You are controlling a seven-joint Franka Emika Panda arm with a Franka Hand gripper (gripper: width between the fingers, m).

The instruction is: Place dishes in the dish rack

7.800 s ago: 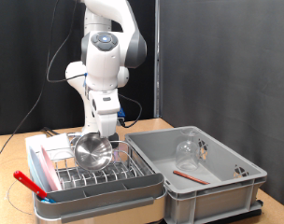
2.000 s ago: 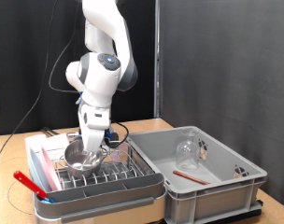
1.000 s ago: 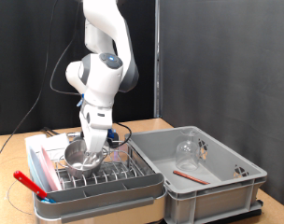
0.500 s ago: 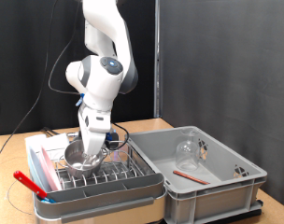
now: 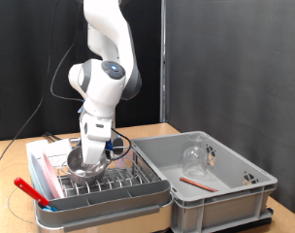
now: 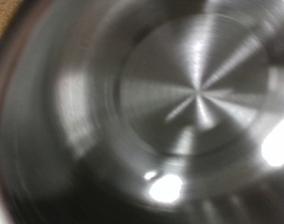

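A shiny steel bowl (image 5: 80,168) lies in the dish rack (image 5: 128,184), a chrome wire rack at the exterior view's lower left. My gripper (image 5: 90,158) is lowered right at the bowl's rim, its fingertips hidden by the hand and the bowl. The bowl's inside (image 6: 179,103) fills the wrist view, blurred, and no fingers show there. A pink plate (image 5: 43,181) stands on edge at the rack's left end. A clear glass (image 5: 194,155) and a thin red utensil (image 5: 196,181) lie in the grey tub (image 5: 240,189).
The grey plastic tub stands directly right of the rack, its wall close to my lowered hand. A black curtain hangs behind. Cables run along the wooden table (image 5: 157,129) behind the rack.
The bowl, held tilted above the rack earlier, now rests low in the rack. Over the last second the arm has leaned slightly to the exterior view's left; the bowl has barely moved.
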